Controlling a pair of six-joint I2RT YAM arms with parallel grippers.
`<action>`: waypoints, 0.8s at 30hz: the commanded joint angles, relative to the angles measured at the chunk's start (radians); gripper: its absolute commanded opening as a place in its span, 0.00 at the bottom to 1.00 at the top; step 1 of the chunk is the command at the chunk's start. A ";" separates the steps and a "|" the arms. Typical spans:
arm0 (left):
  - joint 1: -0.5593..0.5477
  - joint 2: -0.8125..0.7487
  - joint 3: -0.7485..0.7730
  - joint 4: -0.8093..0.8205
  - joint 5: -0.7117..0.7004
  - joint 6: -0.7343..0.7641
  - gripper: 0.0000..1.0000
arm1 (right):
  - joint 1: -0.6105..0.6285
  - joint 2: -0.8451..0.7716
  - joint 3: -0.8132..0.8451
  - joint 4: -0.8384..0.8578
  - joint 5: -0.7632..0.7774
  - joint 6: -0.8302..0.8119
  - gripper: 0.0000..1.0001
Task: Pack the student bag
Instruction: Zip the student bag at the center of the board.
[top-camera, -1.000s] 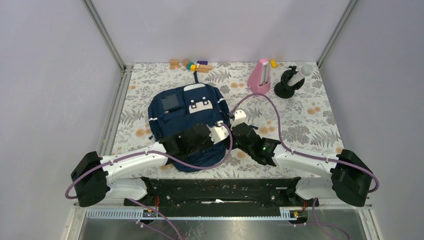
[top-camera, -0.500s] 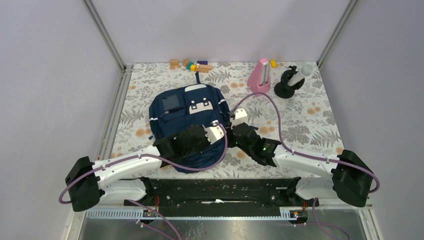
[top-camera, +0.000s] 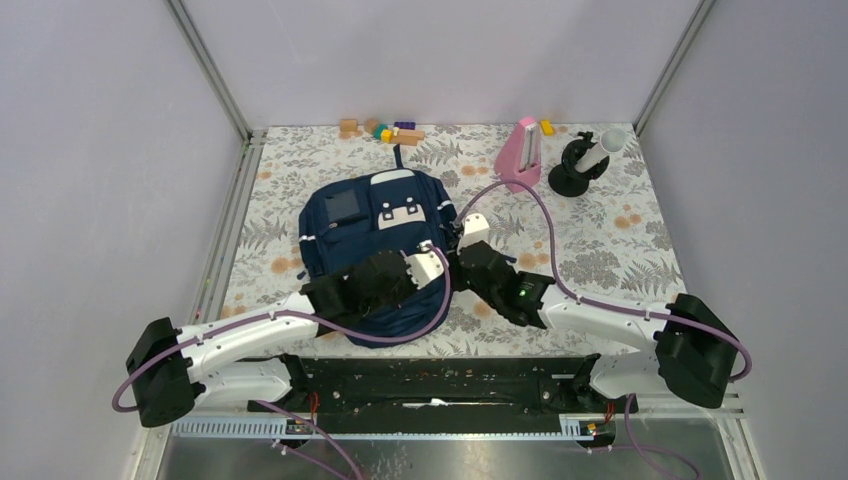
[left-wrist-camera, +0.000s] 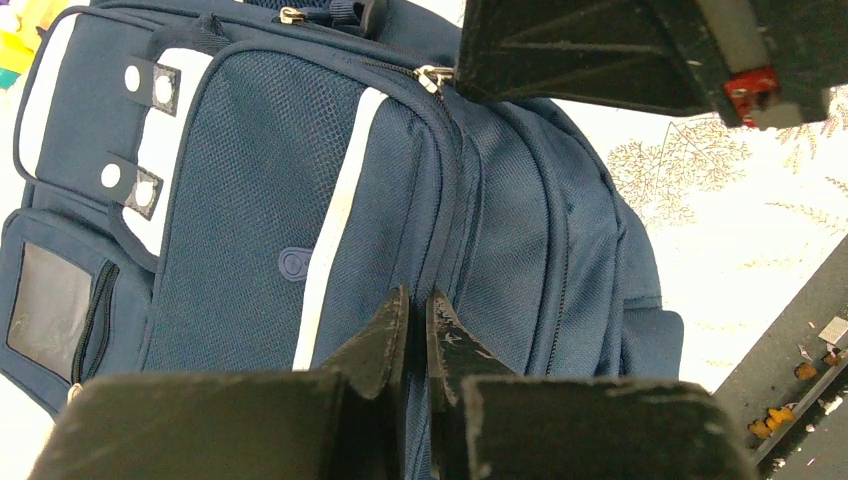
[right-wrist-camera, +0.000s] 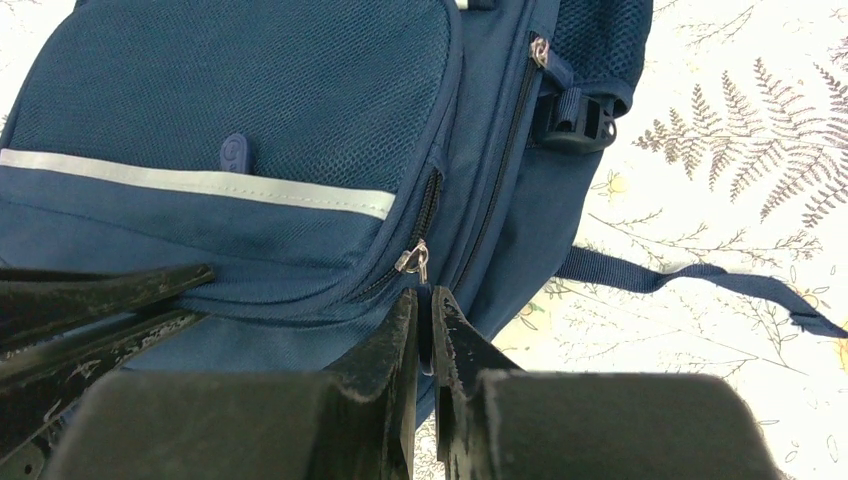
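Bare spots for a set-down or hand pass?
Free: strip between student bag and left rail; wide patch beyond right arm, nearer than pink wedge and black stand. Crowded: bag's right side, where left tool and right tool meet; blocks at back edge.

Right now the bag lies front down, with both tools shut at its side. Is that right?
Not quite. The bag lies front up: the top view shows its white patch facing the camera. The rest holds: the left tool and right tool are both shut at its side.
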 joint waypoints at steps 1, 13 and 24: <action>-0.006 -0.045 0.002 -0.047 -0.022 -0.039 0.00 | -0.036 0.031 0.058 -0.033 0.082 -0.042 0.00; -0.006 -0.049 0.002 -0.039 -0.020 -0.042 0.00 | -0.081 0.131 0.145 -0.024 0.029 -0.062 0.00; -0.004 -0.037 0.010 -0.030 -0.026 -0.055 0.00 | -0.114 0.215 0.220 -0.014 -0.006 -0.089 0.00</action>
